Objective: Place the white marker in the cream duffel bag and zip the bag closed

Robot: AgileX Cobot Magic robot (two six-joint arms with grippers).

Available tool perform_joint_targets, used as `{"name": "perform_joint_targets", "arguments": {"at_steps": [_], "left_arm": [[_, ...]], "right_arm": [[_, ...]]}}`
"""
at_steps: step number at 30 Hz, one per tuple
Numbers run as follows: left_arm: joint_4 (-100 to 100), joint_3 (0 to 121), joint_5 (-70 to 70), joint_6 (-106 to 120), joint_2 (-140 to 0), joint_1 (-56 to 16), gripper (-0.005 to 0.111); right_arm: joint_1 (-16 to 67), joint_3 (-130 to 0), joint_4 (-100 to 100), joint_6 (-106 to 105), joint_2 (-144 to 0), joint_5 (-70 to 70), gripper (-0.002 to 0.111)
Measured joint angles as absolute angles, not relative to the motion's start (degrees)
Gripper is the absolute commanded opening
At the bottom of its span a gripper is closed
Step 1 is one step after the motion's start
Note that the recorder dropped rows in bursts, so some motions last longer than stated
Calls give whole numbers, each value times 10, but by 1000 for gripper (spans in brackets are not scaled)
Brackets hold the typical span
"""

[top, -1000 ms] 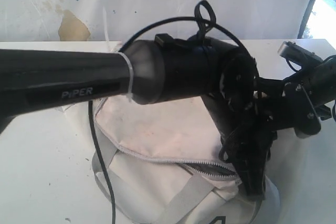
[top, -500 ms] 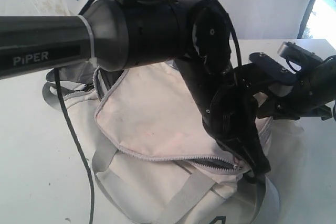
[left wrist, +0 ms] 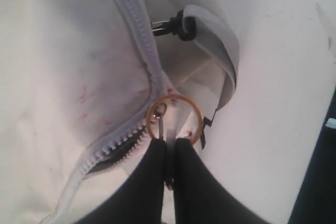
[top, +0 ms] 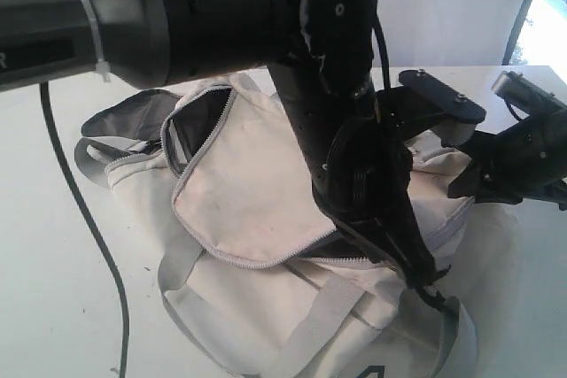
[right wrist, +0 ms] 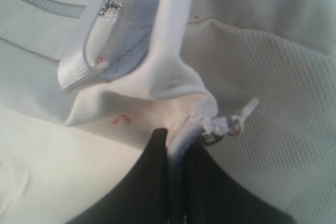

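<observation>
The cream duffel bag [top: 248, 183] lies on the white table with its top flap raised, showing dark lining at the far-left end. My left gripper [top: 431, 276] reaches down at the bag's right end. In the left wrist view it [left wrist: 169, 142] is shut on the zipper pull [left wrist: 160, 127], which hangs from a gold ring [left wrist: 176, 119] at the end of the grey zipper [left wrist: 134, 24]. My right gripper [right wrist: 177, 140] is shut on the bag's fabric edge [right wrist: 173, 82], beside frayed white threads [right wrist: 226, 125]. The white marker is out of view.
The left arm's thick black forearm [top: 195, 6] spans the upper left of the exterior view. Its black cable [top: 89, 219] hangs over the table [top: 53, 245]. A grey webbing strap with a black clip [left wrist: 181, 24] lies by the zipper. The table edge [left wrist: 315, 182] is close.
The left forearm has swung upward in the exterior view, uncovering more of the bag. The flap lies much as before and the far-left opening shows. The right arm has shifted a little.
</observation>
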State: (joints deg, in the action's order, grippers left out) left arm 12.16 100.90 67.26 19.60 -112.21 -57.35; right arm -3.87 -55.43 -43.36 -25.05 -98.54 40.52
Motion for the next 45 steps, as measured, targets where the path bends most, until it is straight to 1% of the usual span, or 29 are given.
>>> {"name": "perform_joint_targets", "arguments": {"at_steps": [15, 23, 27, 31, 33, 35, 36, 38, 39, 41, 44, 45], "left_arm": [[80, 943, 656, 165, -1038, -572, 0], [-65, 878, 664, 114, -1014, -572, 0], [-78, 849, 610, 109, -1013, -572, 0], [-47, 840, 538, 131, -1013, -572, 0], [-23, 839, 513, 149, -1013, -572, 0], [15, 838, 485, 186, -1013, -572, 0], [26, 838, 477, 201, -1013, -572, 0], [39, 838, 458, 226, -1013, -572, 0], [40, 838, 448, 240, -1013, -572, 0], [42, 838, 435, 259, -1013, -572, 0], [42, 838, 427, 261, -1013, -572, 0], [42, 838, 424, 258, -1013, -572, 0]], "right_arm": [[-40, -554, -435, -247, -985, 421, 0], [-56, -554, -437, -247, -985, 430, 0], [-57, -554, -436, -251, -985, 438, 0], [-58, -554, -432, -260, -985, 441, 0], [-60, -554, -432, -260, -985, 445, 6], [-62, -554, -430, -261, -977, 451, 25], [-62, -554, -429, -261, -970, 453, 40], [-62, -554, -423, -260, -948, 456, 62], [-62, -554, -421, -251, -933, 460, 66], [-62, -554, -414, -234, -911, 466, 66], [-63, -554, -406, -184, -885, 512, 58], [-63, -554, -405, -168, -879, 538, 53]]}}
